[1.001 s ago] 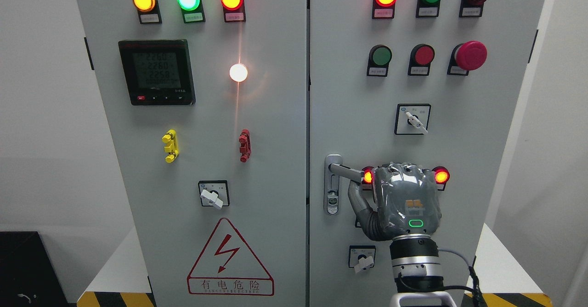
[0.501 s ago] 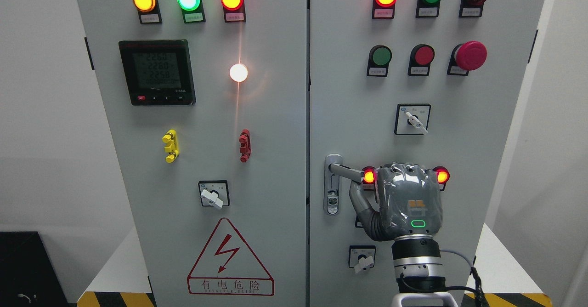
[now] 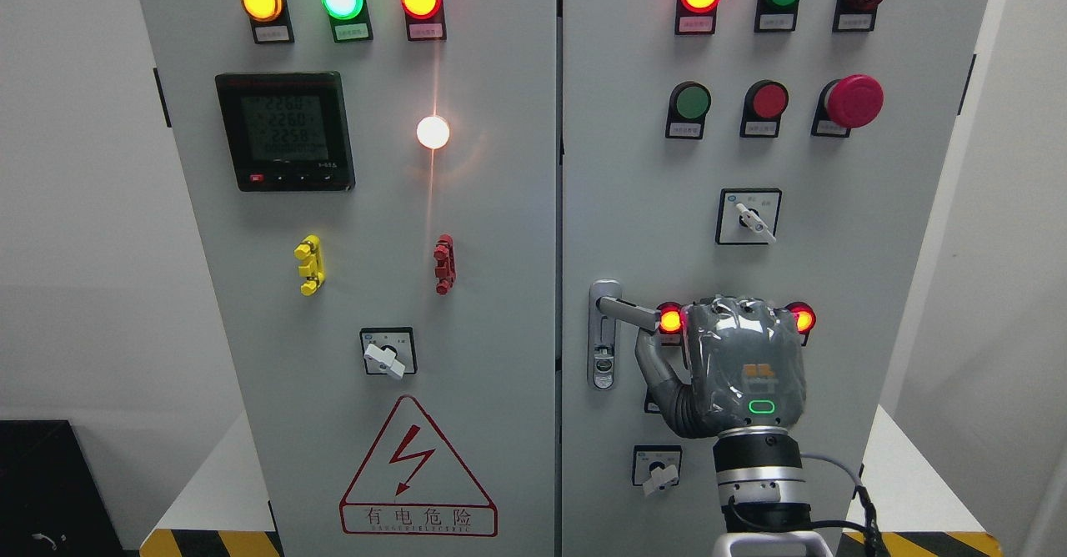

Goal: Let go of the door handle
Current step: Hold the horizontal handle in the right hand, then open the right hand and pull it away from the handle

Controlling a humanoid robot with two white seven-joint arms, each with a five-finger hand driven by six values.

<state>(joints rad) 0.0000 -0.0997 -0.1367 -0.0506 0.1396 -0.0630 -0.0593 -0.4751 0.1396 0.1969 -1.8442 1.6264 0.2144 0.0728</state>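
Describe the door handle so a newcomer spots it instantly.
Find the grey cabinet's right-hand door. Low along its left edge sits a silver lever door handle on a tall keyed plate, pointing right toward the robot's right hand. It is the only bare-metal fitting among coloured lamps and switches.

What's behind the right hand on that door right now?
The door handle runs toward the right hand from its lock plate; its far end is in view. Two lit red lamps peek out either side. Finger contact cannot be seen.

The cabinet door (image 3: 633, 207) looks like matt grey painted metal. On it, the door handle (image 3: 625, 310) is smooth silvery metal. Right of the handle, the right hand (image 3: 742, 365) wears a glossy, wrinkled grey covering above a shiny metal wrist.
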